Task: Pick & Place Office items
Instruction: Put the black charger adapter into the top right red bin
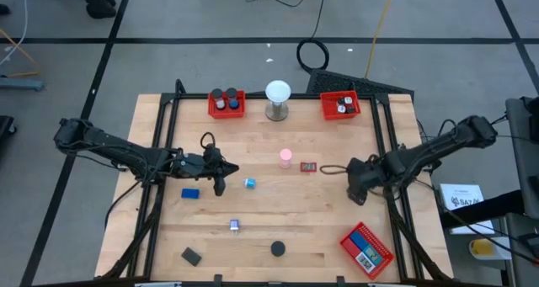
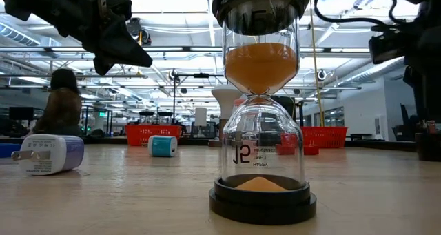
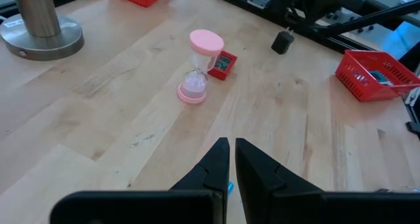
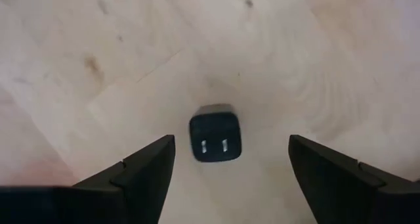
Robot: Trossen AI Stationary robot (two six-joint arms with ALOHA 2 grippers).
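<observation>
The right gripper point(image 4: 231, 159), jaws spread, hovers over the small black plastic 2-prong plug block point(image 4: 215, 140): light, rigid, best pinched across its flat sides.

Overhead view looks straight down on the whole pale wooden table point(image 1: 278, 211). Low view looks level across it, close behind a black-capped glass hourglass point(image 2: 262, 100). Both show the small blue-and-white cylinder point(image 1: 250, 183).

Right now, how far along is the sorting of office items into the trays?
Done: some small items sit in the red mesh trays. In hand: nothing; the right gripper hangs open over a black two-prong plug, the left gripper is shut. Left: pink hourglass, blue block, black block and other loose pieces.
</observation>
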